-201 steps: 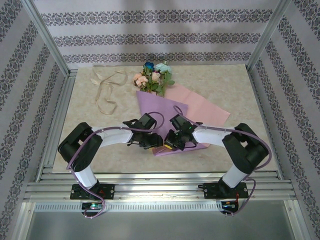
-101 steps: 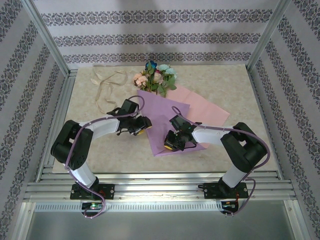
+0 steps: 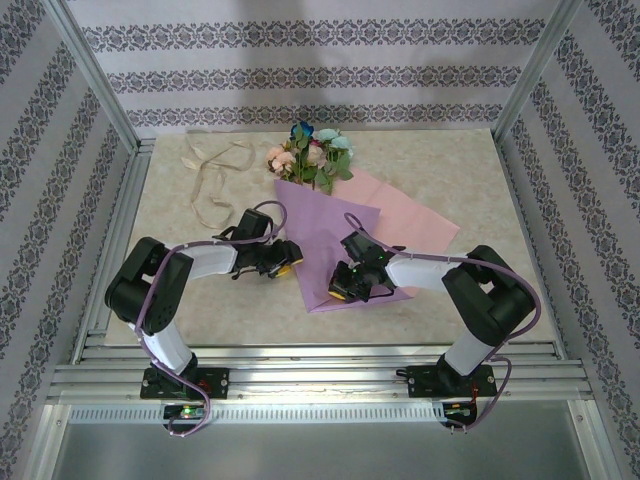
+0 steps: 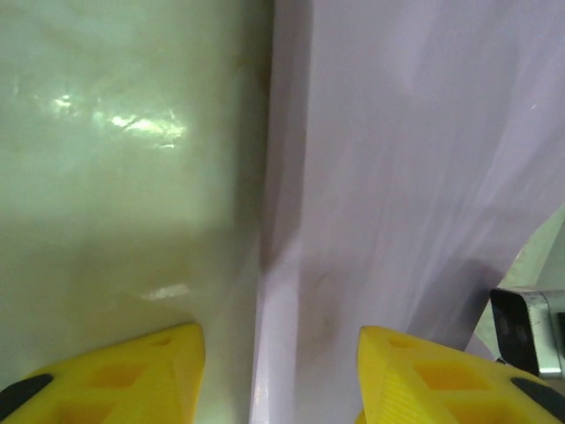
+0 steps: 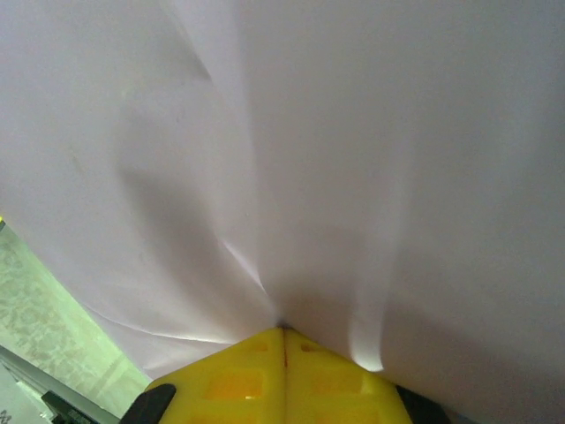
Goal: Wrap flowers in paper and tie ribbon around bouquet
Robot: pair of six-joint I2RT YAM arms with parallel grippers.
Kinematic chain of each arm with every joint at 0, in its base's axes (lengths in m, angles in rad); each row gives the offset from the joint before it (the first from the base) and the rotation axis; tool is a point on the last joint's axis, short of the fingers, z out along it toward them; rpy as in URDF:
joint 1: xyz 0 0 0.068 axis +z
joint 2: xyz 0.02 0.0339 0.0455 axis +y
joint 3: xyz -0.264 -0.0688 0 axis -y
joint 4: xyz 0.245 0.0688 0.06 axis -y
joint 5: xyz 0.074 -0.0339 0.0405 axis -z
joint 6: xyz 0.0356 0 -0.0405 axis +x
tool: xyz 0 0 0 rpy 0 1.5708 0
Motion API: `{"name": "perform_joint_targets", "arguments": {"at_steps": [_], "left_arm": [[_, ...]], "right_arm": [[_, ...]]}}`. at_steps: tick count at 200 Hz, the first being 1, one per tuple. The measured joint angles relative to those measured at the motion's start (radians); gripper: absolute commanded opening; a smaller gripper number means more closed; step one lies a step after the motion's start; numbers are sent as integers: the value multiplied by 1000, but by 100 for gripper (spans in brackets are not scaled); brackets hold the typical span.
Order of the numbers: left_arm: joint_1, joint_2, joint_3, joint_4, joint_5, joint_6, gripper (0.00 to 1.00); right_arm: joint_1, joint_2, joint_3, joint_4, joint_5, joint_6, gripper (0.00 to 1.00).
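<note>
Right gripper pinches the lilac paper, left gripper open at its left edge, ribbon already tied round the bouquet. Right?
No: the ribbon lies loose on the table, left of the flowers, untied; the top external view shows it. The right gripper's pinch on the paper and the open left gripper are correct.

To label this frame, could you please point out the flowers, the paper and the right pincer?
the flowers (image 3: 310,155), top view, on the blooms.
the paper (image 3: 318,232), top view, on its lilac flap.
the right pincer (image 5: 284,332), right wrist view, where the shut yellow tips meet.
</note>
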Motion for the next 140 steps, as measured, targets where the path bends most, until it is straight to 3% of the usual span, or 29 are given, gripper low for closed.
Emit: {"name": "perform_joint_targets", "arguments": {"at_steps": [32, 49, 85, 107, 140], "left_arm": [[0, 26, -7, 66, 8, -21, 34], [0, 48, -6, 94, 11, -31, 0], [2, 60, -5, 100, 6, -40, 0], [2, 59, -5, 101, -2, -41, 36], [20, 66, 32, 112, -24, -44, 40]], "right_arm": [[-6, 0, -3, 6, -11, 0, 0], [-6, -1, -8, 14, -13, 0, 0], [-6, 0, -8, 14, -14, -3, 0], [-9, 3, -8, 16, -18, -4, 0], [-13, 7, -6, 16, -34, -11, 0]]}}
